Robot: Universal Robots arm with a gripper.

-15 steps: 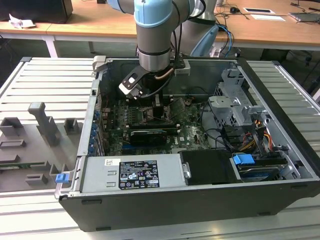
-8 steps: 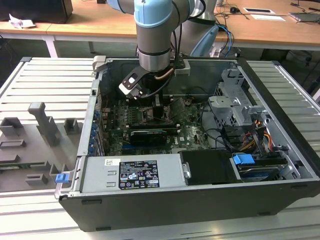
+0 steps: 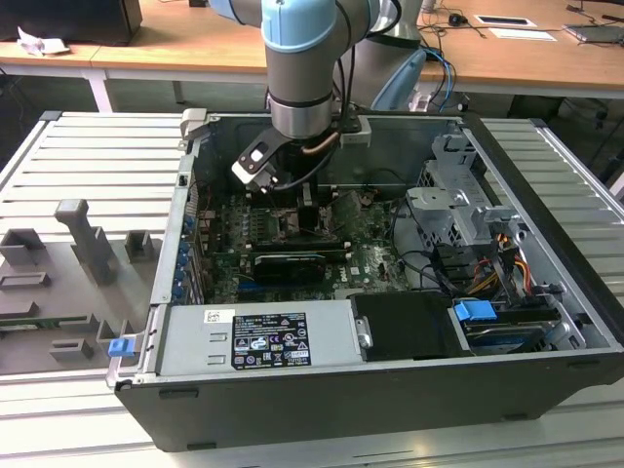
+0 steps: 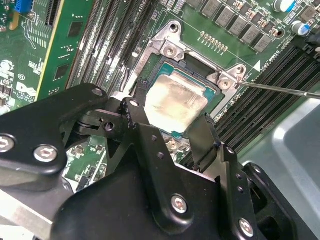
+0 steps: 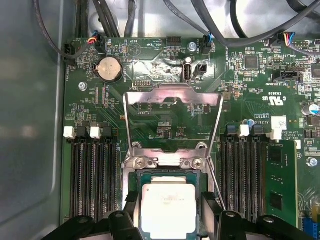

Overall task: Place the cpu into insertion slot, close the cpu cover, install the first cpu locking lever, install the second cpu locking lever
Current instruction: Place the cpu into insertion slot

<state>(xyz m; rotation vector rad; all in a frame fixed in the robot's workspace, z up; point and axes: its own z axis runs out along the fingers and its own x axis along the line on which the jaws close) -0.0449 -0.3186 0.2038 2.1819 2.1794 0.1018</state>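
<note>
We start at the hand [image 4: 169, 114]. It is open around the cpu [image 4: 170, 102], one black finger [image 4: 136, 102] beside one edge of the chip and its partner beside the opposite edge. In both wrist views the pale metal top sits squarely between them. The cpu is right over the insertion slot [image 4: 196, 75], low inside the silver frame. Whether it is fully seated or a shade above the socket floor, we cannot tell.

Behind the socket the cpu cover [image 5: 172, 94] is swung back on its hinge, so its cut-out frames bare green board. A thin locking lever [image 4: 280, 88] stands free just beside one finger. Long black memory slots [image 5: 92, 185] flank the socket on both sides. In the exterior view the arm [image 3: 302, 78] reaches down into the open computer case [image 3: 390, 409], which lies on a ribbed metal table [image 3: 88, 166].

We judge the risks to be fine ones:
- A chip that goes in slightly tilted or off its corner keys could bend socket contacts.
- A finger dragging on the chip's edge as the hand moves could lift it askew.
- The loose lever is close enough to snag a finger, and the open cover could drop onto the hand if knocked.
</note>
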